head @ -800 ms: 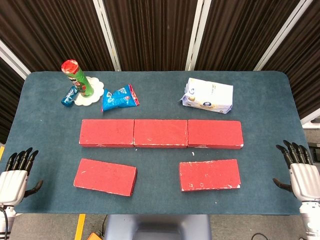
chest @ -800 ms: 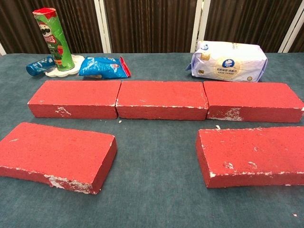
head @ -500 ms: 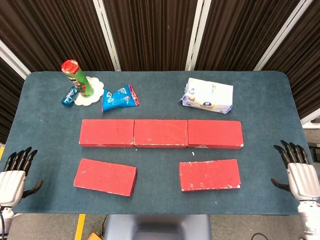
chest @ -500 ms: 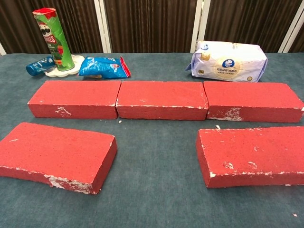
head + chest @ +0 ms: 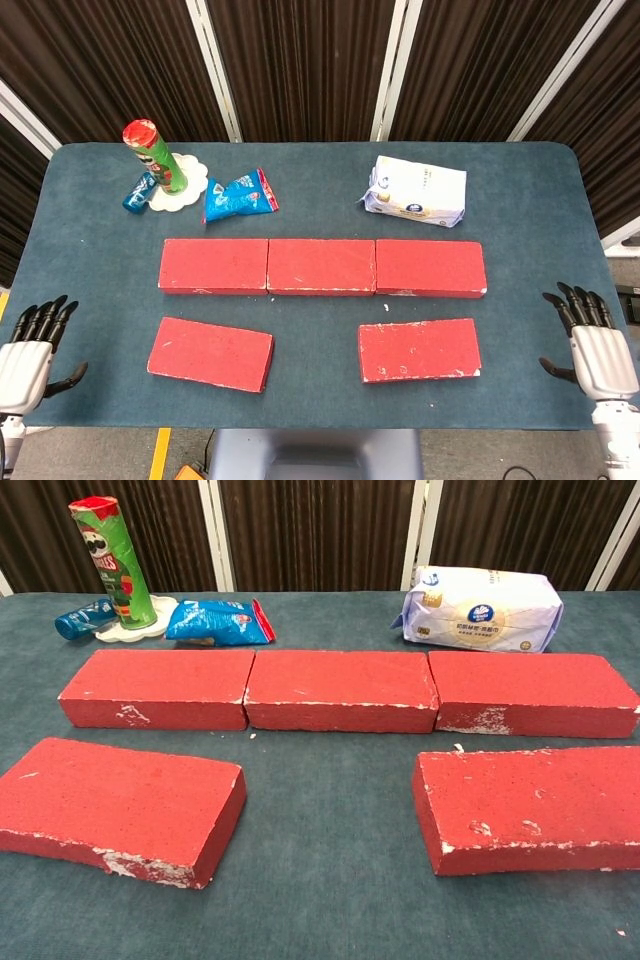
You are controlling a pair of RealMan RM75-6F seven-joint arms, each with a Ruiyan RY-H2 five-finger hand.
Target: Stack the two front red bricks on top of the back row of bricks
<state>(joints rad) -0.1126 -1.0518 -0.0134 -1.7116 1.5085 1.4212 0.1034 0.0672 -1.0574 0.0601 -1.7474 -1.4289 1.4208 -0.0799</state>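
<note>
At the near edge of the blue-green tabletop (image 5: 320,215), the left hand (image 5: 28,350) and right hand (image 5: 594,345) hover with fingers spread, holding nothing. Between them lie the two front bricks (image 5: 211,353) (image 5: 419,349), flat and apart. Behind runs the back row of bricks (image 5: 322,267), end to end. Farther back: a chip can (image 5: 153,156), a blue packet (image 5: 239,195), a white bag (image 5: 416,191), then dark slatted walls (image 5: 300,65).
</note>
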